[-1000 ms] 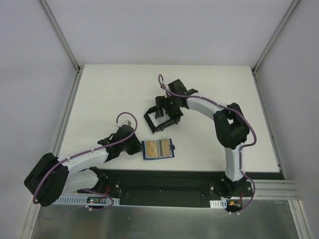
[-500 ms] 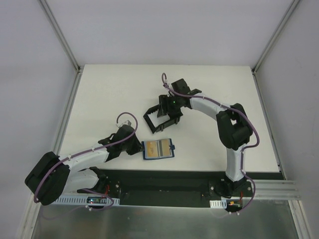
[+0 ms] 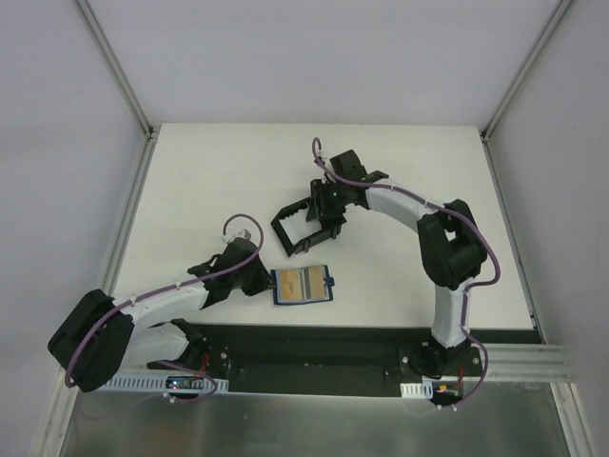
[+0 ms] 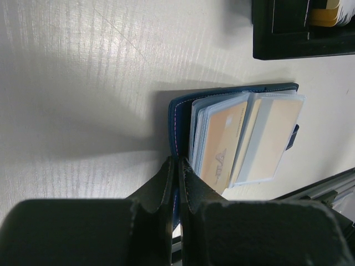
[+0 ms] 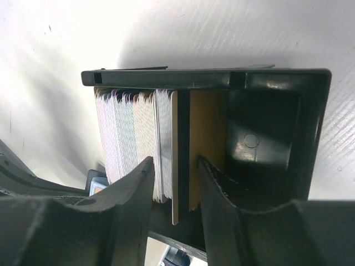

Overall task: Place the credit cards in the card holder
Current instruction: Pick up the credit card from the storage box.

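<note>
From above: open holder flat on table, tan faces up. Left gripper hard against holder's left edge. Box just beyond holder; right gripper down over box's right end, beyond holder and a little to its right, shifted slightly right and up from a second ago. Left wrist: fingers pressed together with no gap, tips on the edge of holder's navy cover; pinching or merely pinning it, cannot tell. Tan cards already sleeved inside holder; box beyond holder's far side, more cards edge-on in it. Right wrist: jaws down from wide to roughly half within the last second, now straddling the end of the upright cards in box, a tan one among them; no clear clamp yet, so still closing by the look of it. For the task: holder steadied and ready, next card being singled out. Probably needs the squeeze finished on one card only, then a lift clear of box and a carry back to holder. Risk: two cards caught together.
</note>
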